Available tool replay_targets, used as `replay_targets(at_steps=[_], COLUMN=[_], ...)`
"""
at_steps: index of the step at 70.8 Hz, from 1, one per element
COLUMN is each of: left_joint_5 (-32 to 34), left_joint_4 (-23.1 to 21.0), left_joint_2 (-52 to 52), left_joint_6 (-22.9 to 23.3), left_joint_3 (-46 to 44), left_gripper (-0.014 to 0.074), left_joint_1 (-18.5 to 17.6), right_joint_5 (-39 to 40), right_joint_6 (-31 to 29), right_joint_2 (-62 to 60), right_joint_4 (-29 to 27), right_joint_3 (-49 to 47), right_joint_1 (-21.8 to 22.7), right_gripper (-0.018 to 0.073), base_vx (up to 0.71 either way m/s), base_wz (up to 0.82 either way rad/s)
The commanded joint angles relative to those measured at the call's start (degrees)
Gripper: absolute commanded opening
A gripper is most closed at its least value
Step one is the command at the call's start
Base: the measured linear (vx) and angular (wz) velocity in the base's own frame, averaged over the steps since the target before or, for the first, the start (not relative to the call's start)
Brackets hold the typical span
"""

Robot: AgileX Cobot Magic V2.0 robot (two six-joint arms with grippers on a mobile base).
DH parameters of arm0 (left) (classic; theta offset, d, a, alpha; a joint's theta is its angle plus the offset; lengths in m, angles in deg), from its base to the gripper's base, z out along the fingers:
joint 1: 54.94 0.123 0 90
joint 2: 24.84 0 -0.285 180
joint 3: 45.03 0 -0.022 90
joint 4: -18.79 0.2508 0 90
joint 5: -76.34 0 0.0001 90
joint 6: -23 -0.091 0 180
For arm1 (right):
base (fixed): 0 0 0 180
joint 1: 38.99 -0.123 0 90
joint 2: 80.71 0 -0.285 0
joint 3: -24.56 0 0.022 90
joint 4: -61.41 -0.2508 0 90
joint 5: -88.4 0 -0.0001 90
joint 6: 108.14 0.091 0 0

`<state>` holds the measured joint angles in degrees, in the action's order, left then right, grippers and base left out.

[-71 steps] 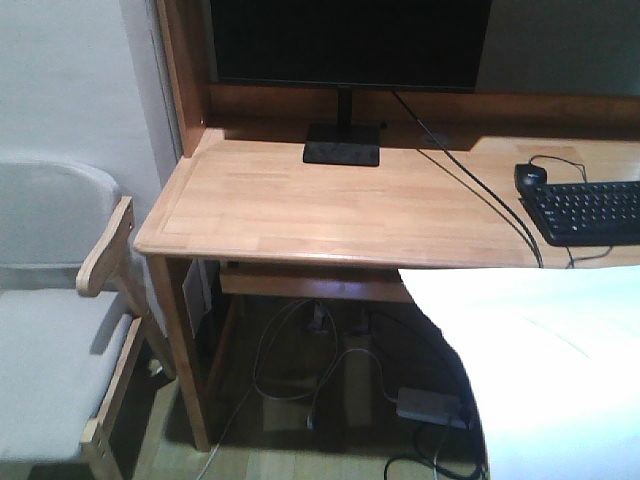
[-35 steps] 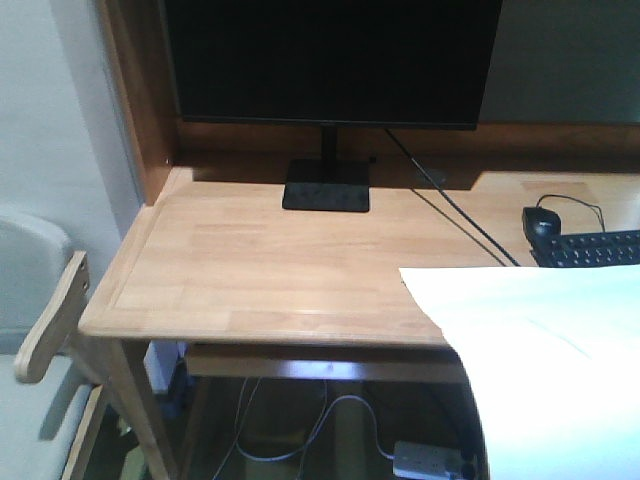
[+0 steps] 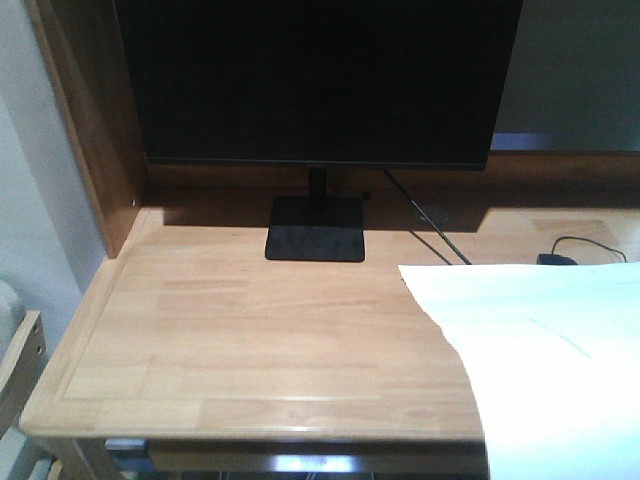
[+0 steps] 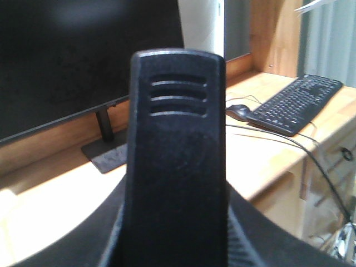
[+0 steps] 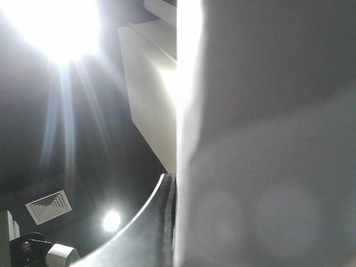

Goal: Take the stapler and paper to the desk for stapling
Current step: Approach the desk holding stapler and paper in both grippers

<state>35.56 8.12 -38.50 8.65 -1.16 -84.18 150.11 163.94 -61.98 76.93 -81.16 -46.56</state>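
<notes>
**A:** Where's this at? Left gripper point(image 4: 177, 247) is clamped on the stapler point(image 4: 175, 139), which stands upright right in front of its camera, desk point(image 3: 250, 330) below and ahead.

**B:** Carry step, I'd say, nothing set down. Paper point(image 3: 540, 370) is up off the desk, right against the right gripper's camera; can't tell if those jaws are shut.

**A:** Next, I'd guess: lower both onto bare wood short of the monitor point(image 3: 320, 80).

L wrist view: left gripper shell point(image 4: 257, 240) is matte black, curved, fine-grained plastic. R wrist view: right gripper shell point(image 5: 139, 233) is dark grey w/ a curved, shiny rim. Small screw point(image 5: 22, 245) & pale round fitting point(image 5: 57, 256) at btm-left.
</notes>
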Motion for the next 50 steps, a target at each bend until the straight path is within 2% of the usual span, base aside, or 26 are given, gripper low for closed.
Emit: replay_targets(at_steps=[1,50], left_joint_5=[6.57,6.57], left_joint_4=[-0.92,-0.92], left_joint_2=[-0.79,-0.79], left_joint_6=[0.13,0.13], left_joint_3=[-1.44,-1.44], left_gripper=[-0.0006,-0.0006], left_joint_1=[-0.08,-0.08], right_joint_5=[2.14,2.14], right_joint_6=[-0.34,-0.34], right_joint_2=[0.51,0.51], right_joint_4=[-0.29,-0.29], right_joint_3=[-1.40,-1.40], right_joint_1=[0.29,0.29], right_gripper=[-0.0005,-0.0005], base_vx=[0.26,0.18], base_wz=[-0.06,-0.03])
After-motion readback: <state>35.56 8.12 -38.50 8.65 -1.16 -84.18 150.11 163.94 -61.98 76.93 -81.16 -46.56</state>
